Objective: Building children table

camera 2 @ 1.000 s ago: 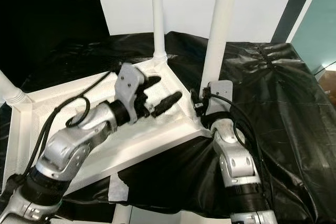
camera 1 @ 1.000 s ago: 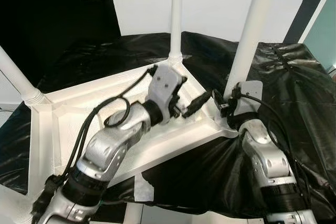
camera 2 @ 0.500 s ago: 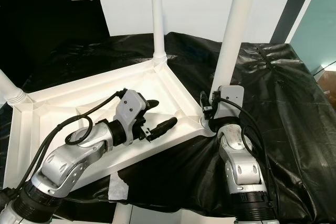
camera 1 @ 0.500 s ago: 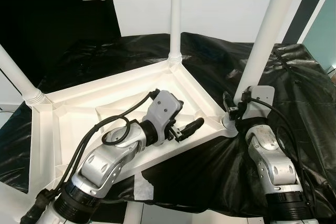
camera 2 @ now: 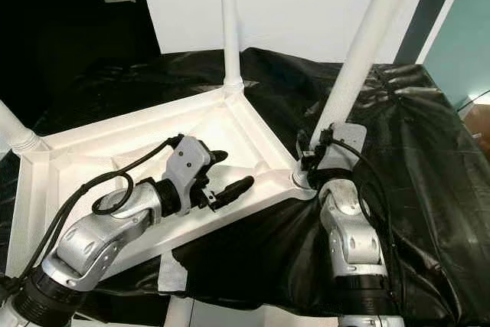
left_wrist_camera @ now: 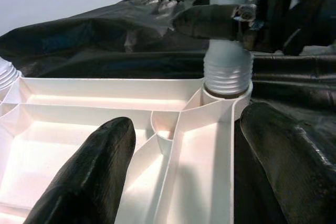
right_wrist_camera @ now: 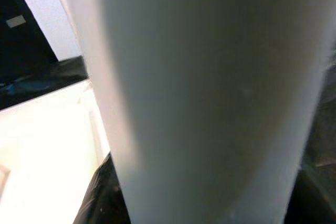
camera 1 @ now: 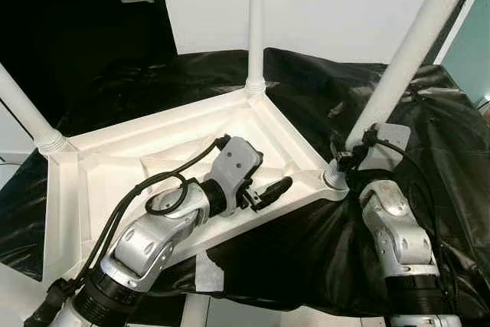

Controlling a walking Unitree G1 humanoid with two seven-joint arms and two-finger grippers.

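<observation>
The white plastic table [camera 1: 115,166] lies upside down on a black-covered surface. Upright legs stand at its far corner [camera 1: 256,21] and left corner [camera 1: 27,116]. A third leg [camera 1: 409,51] leans to the right, its threaded end [left_wrist_camera: 227,74] sitting in the near right corner socket. My right gripper [camera 1: 348,160] is shut on this leg just above the socket; a black finger [left_wrist_camera: 210,20] crosses it. My left gripper [left_wrist_camera: 184,166] is open, its fingers [left_wrist_camera: 89,177] straddling the table's front rim near that corner.
The black sheet [camera 1: 429,128] covers the surface around the table and hangs over the front edge. A white patch [camera 1: 207,269] shows at that edge below the left arm. A dark door [camera 1: 76,21] and a white wall [camera 1: 329,5] stand behind.
The leg in my right gripper has tipped from near upright to leaning right. My left gripper has moved lower over the table.
</observation>
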